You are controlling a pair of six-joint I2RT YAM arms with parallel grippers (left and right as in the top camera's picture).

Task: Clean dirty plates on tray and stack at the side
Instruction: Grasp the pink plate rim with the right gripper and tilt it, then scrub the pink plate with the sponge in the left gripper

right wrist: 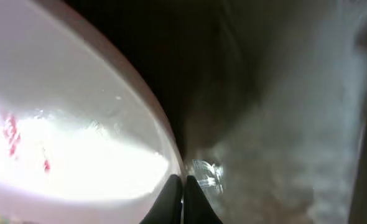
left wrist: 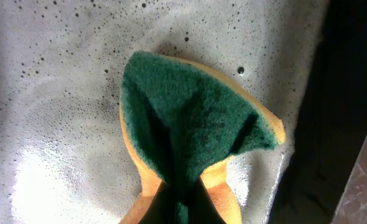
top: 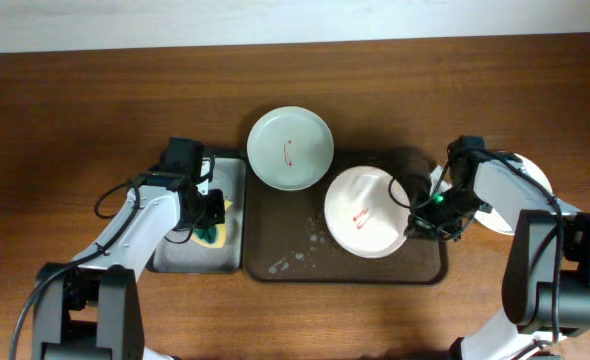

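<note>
On the large dark brown rectangular tray, the pinkish white round plate is lying right of centre, its red smears facing up. The right gripper is pinching that plate's right rim, probably steadying it for scrubbing. Left of the tray, the left gripper is squeezing a folded green-and-yellow sponge over the small grey tray, likely loading suds. The wrist views are showing the foam and the rim pinch. Only overhead is showing the pale green plate overlapping the tray's upper left corner and the cream-white plate just right of it.
</note>
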